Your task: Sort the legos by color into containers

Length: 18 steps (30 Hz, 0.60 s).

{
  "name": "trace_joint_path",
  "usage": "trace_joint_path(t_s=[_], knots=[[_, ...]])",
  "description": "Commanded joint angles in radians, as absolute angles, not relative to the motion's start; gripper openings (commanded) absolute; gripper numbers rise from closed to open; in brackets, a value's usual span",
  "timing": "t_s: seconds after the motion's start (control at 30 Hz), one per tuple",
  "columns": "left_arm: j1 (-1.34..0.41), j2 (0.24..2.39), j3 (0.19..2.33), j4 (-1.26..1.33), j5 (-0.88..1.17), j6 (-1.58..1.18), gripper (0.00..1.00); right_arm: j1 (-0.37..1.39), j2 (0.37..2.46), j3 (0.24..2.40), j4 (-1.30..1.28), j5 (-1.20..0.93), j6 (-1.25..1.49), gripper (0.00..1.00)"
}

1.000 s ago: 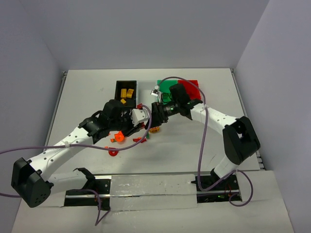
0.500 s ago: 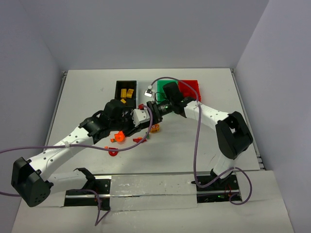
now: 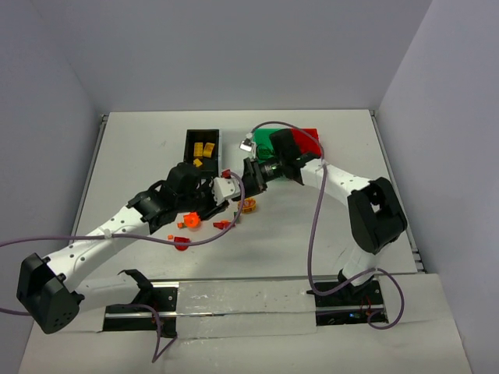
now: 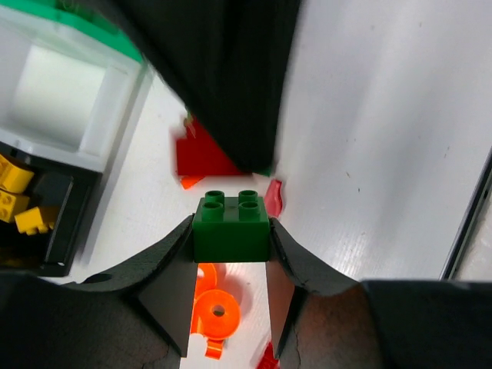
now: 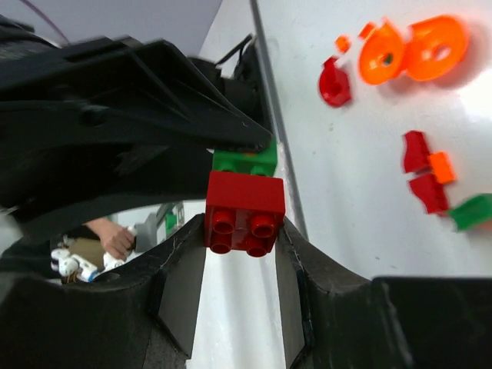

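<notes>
Meanwhile the left gripper was clamped on a green brick and the right gripper was clamped on a red brick. Both were close together above the table, just in front of the black bin, which held yellow bricks. Loose orange and red pieces lay on the table nearby.

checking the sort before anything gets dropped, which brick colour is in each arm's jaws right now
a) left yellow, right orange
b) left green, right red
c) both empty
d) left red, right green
b: the left wrist view shows a green brick gripped between the left jaws, and the right wrist view shows a red brick between the right jaws.
</notes>
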State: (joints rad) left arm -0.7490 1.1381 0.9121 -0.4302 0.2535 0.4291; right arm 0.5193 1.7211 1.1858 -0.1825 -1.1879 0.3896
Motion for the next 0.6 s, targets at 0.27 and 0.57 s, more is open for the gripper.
trace_joint_path(t_s=[0.27, 0.57], knots=[[-0.744, 1.106, 0.765, -0.441, 0.251, 0.434, 0.0, 0.158, 1.595, 1.281, -0.515, -1.065, 0.059, 0.0], [-0.738, 1.324, 0.985, -0.384, 0.268, 0.33, 0.0, 0.091, 1.565, 1.409, -0.476, -0.351, -0.094, 0.03]])
